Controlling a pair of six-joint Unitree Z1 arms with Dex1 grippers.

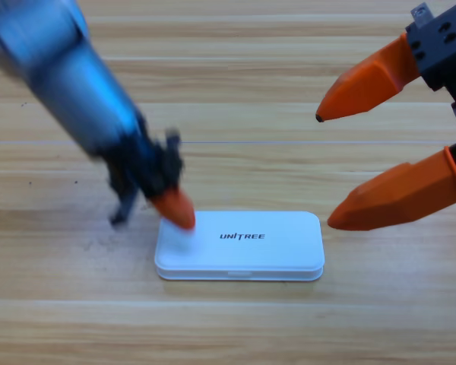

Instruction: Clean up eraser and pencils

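White case [239, 245] lies flat on the wooden desk [228, 327], lid down and closed, long side running left to right, UNITREE lettering readable on top. Eraser and pencils are not visible anywhere on the desk; whether they sit inside the closed case cannot be told. Left arm [61, 72] enters from the upper left corner and slopes down toward the case. Left gripper [175, 207] is at the case's upper left corner, orange tip touching or just over the lid edge; only one orange tip shows and the view is blurred, so the gap cannot be told. Right gripper [325, 171] sits at the right edge of the view, large and partly cut off, above and to the right of the case, apart from it. Its two orange jaws are spread wide with nothing between them, tips pointing left
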